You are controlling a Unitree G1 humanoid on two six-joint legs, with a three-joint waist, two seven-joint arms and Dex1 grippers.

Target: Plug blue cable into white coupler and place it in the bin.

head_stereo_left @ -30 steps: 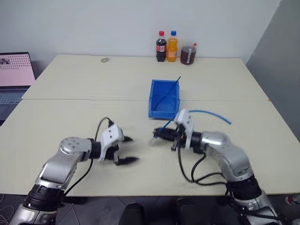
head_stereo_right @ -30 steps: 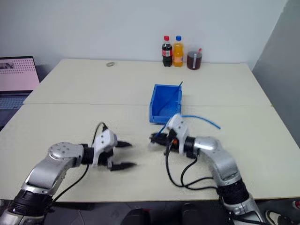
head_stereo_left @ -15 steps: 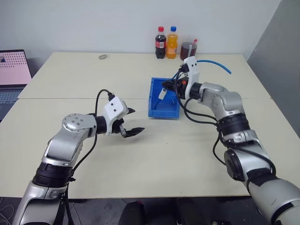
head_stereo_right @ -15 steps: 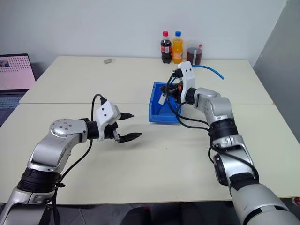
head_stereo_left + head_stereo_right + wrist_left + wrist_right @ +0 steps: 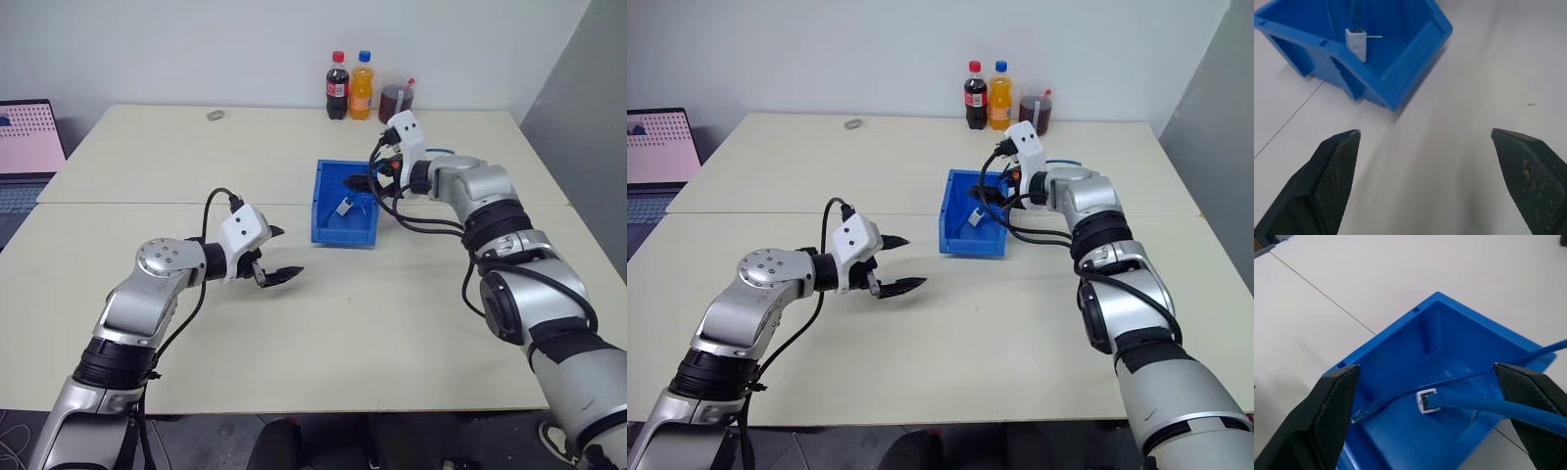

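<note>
Both fingers of your right gripper (image 5: 1425, 382) have spread; white coupler (image 5: 1424, 400) and blue cable (image 5: 1484, 404) now sit in the bin (image 5: 1400, 333); left gripper (image 5: 1425, 142) spread, empty.

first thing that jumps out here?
The bright blue bin mid-table, with the right gripper open just above it. Inside, the white coupler sits with the blue cable plugged into it. The left gripper hovers open over bare table nearer the robot, and two bottles and a jug stand at the far edge.
</note>
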